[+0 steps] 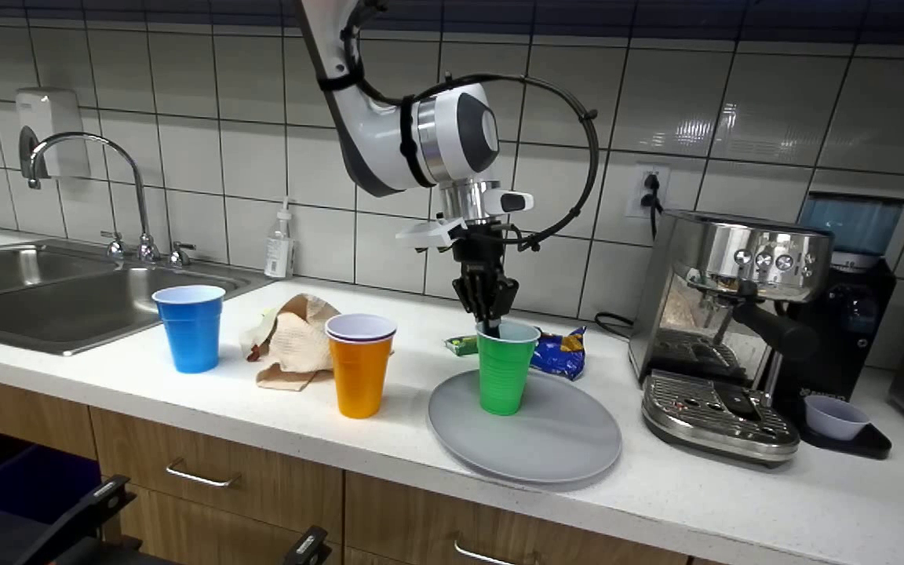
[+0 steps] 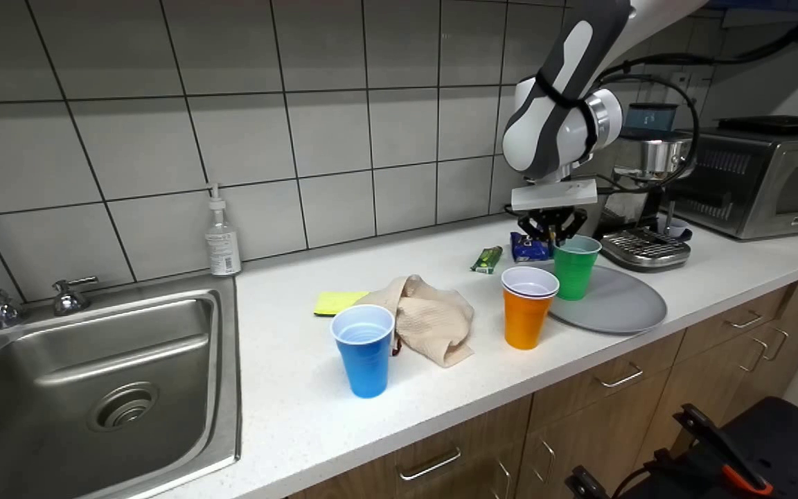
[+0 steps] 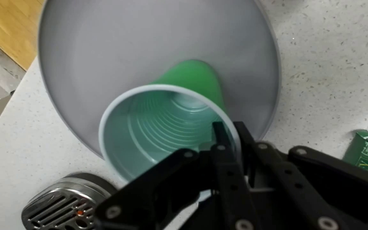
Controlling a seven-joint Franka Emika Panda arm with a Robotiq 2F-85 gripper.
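The hand [image 3: 229,125] is nearly closed, its two fingers straddling the rim of the green cup [image 1: 503,377], one inside and one outside, so it appears to have hold of a single stretch of wall. The cup stands upright on the grey plate [image 1: 554,459], off the middle of it, and its base seems to rest there in both exterior views. The likeliest trouble is that one-sided pinch: if raised, the cup could swing or tilt about the fingertips, since its weight lies well to one side of them. The wall looks thin, so too hard a squeeze could crease the rim, while too light a one could let smooth plastic slip out. A sideways pull with the base touching could tip the cup or drag the plate along the surface [image 1: 264,408]. Neighbours add risk: the orange cup [image 1: 359,377] stands near the plate and could topple under a low sweep that way; the blue packet [image 1: 560,357] and the green packet [image 2: 487,259] lie close behind and could be nudged; and towards the coffee machine [image 1: 719,337], the arm's looping black cable [image 1: 596,149] could snag.
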